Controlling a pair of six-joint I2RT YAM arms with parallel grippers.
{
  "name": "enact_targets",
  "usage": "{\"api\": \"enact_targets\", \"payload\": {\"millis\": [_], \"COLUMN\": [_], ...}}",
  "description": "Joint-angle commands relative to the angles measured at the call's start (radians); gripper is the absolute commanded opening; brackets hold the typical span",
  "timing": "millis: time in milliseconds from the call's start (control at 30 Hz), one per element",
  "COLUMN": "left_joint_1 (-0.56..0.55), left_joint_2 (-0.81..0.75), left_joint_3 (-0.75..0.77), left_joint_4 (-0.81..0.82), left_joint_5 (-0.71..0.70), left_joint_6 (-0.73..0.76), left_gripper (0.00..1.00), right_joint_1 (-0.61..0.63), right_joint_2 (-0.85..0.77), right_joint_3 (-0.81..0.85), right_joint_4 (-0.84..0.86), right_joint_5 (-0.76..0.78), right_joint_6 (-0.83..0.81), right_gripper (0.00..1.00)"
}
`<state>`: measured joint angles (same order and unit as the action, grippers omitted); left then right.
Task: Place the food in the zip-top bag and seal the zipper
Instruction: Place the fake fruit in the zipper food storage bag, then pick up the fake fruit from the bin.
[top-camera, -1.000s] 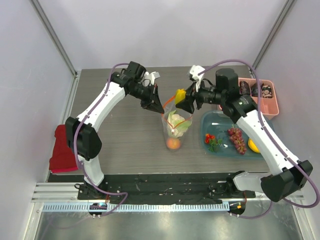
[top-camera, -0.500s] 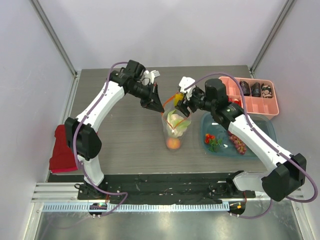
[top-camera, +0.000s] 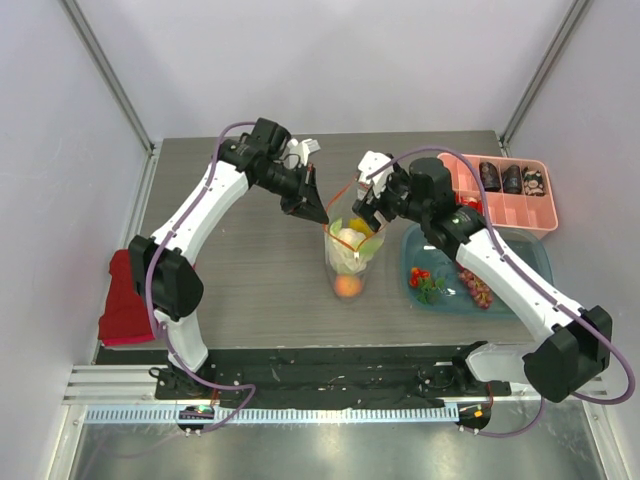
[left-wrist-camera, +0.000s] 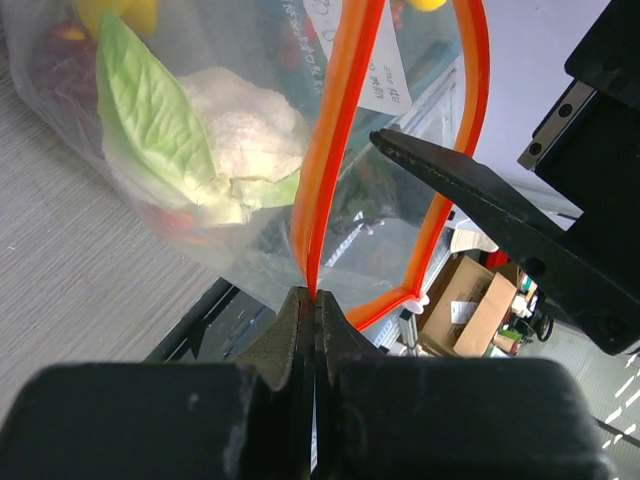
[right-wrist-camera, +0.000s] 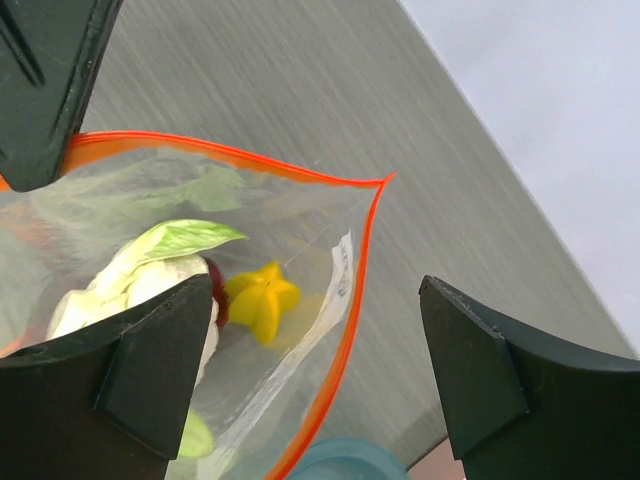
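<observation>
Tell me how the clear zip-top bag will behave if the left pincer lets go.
Probably floppy: the clear crinkly plastic bag hangs from its orange zipper strip, pinched in the left pincer. Released, its mouth would likely sag or fold. The white toy cauliflower inside may steady its base.

The bag (right-wrist-camera: 310, 255) runs off both wrist views' edges. In the tray (top-camera: 550, 205), the dark pieces (top-camera: 512, 178) are too small to identify.
</observation>
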<state>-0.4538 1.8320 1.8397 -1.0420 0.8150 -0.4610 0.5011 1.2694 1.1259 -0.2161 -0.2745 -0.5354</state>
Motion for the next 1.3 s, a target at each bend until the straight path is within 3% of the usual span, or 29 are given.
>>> {"api": "enact_targets", "payload": {"millis": [0, 100, 200, 367, 467, 633, 733, 867, 1267], "left_joint_1": [0.004, 0.004, 0.004, 0.003, 0.003, 0.003, 0.003, 0.003, 0.003], "left_joint_2": [-0.005, -0.007, -0.008, -0.033, -0.034, -0.042, -0.053, -0.069, -0.054], "left_joint_3": [0.052, 0.056, 0.05, 0.003, -0.003, -0.005, -0.017, -0.048, -0.039], "left_joint_4": [-0.021, -0.03, -0.039, 0.0, 0.01, 0.007, 0.005, 0.017, 0.011], "left_joint_5": [0.016, -0.011, -0.005, 0.003, 0.009, 0.012, 0.01, 0.01, 0.003], "left_joint_6": [0.027, 0.042, 0.053, 0.038, 0.033, 0.044, 0.053, 0.056, 0.071], "left_gripper": [0.0, 0.0, 0.0, 0.0, 0.0, 0.0, 0.0, 0.0, 0.0], "right_joint_1": [0.002, -0.024, -0.091, -0.381, -0.488, -0.599, -0.656, -0.728, -0.745], "right_joint_2": [-0.053, -0.051, -0.08, -0.125, -0.119, -0.093, -0.056, 0.002, 0.254], "right_joint_3": [0.145, 0.294, 0.337, 0.298, 0.261, 0.154, 0.071, 0.012, -0.104], "right_joint_4": [-0.066, -0.24, -0.382, -0.567, -0.696, -0.864, -0.882, -0.881, -0.583], "right_joint_5": [-0.005, 0.018, -0.025, -0.149, -0.204, -0.024, 0.116, 0.191, 0.209], "right_joint_6": [0.153, 0.28, 0.356, 0.429, 0.328, 0.114, 0.029, -0.015, 0.038], "right_gripper": [0.88, 0.88, 0.91, 0.96, 0.96, 0.96, 0.95, 0.95, 0.92]}}
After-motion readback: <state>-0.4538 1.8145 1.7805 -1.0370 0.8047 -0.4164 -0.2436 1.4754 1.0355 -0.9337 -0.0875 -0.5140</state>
